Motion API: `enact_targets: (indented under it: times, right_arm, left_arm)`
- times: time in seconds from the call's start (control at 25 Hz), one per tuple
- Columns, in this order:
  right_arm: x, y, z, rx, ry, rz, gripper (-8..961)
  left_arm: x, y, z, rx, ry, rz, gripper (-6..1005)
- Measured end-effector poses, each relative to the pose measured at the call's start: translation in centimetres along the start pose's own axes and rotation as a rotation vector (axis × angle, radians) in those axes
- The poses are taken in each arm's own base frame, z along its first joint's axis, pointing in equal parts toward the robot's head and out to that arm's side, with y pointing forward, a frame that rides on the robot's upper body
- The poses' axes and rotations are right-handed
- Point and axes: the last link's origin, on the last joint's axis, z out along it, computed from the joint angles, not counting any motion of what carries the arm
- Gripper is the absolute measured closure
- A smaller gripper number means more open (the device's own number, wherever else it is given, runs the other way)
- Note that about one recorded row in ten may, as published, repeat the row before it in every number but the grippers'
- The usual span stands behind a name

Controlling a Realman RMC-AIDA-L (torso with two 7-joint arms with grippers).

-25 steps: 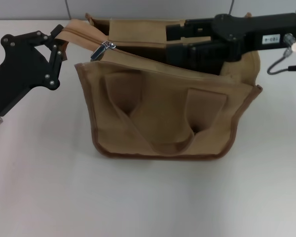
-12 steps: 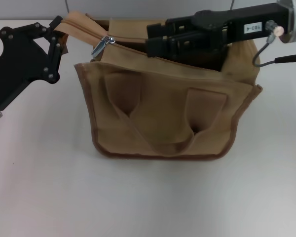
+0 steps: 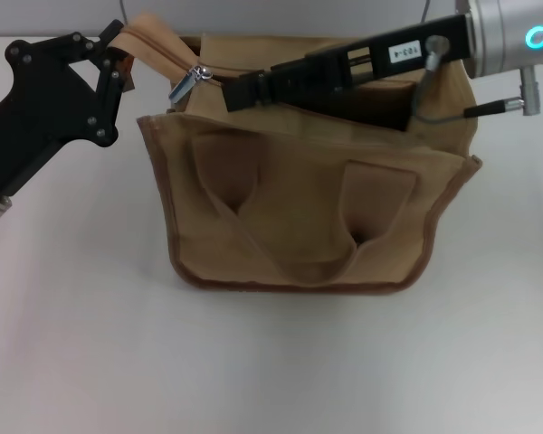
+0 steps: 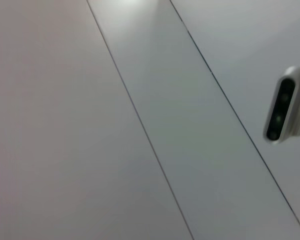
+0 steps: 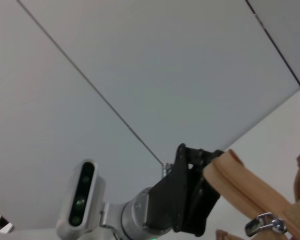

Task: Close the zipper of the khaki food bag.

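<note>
The khaki food bag [image 3: 299, 208] stands in the middle of the table in the head view, its top open. Its zipper [image 3: 158, 41] strip rises at the bag's far left corner, with the silver pull tab [image 3: 188, 82] hanging at that end. My left gripper [image 3: 118, 56] is shut on the free end of the zipper strip and holds it up. My right gripper [image 3: 228, 91] reaches across the bag's open top from the right, its tip a short gap right of the pull tab. The right wrist view shows the left gripper [image 5: 190, 200], the strip [image 5: 240, 180] and the pull tab [image 5: 262, 225].
A looped handle of the bag hangs down its near face. The white table [image 3: 271, 362] lies around the bag. A grey panelled wall [image 4: 140, 125] fills the left wrist view. A cable [image 3: 489, 108] hangs from my right wrist.
My right gripper has slid left across the bag's top and turned, ending close to the pull tab. My left gripper has lifted the strip end slightly.
</note>
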Motion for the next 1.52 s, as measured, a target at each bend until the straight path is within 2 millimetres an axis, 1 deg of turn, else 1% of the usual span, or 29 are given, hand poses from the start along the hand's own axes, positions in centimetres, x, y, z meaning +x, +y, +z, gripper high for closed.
enact_targets:
  times: [0.32,0.56,1.08,1.52]
  right_arm:
    - [-0.7,-0.2,1.4,0.005,0.011,0.089,163]
    - [-1.3,-0.3,1.7,0.018,0.012,0.131,163]
    - [-1.4,-0.9,1.8,0.064,0.011,0.165,163]
    - [-1.6,-0.9,2.9,0.073,0.029,0.158,180]
  left_arm:
    - [0.3,-0.2,1.1,-0.015,0.030,-0.023,978]
    - [0.4,-0.3,1.6,-0.024,0.041,-0.048,977]
    - [1.0,-0.6,2.6,-0.048,0.081,-0.107,975]
    - [1.3,-0.6,3.2,-0.065,0.100,-0.140,973]
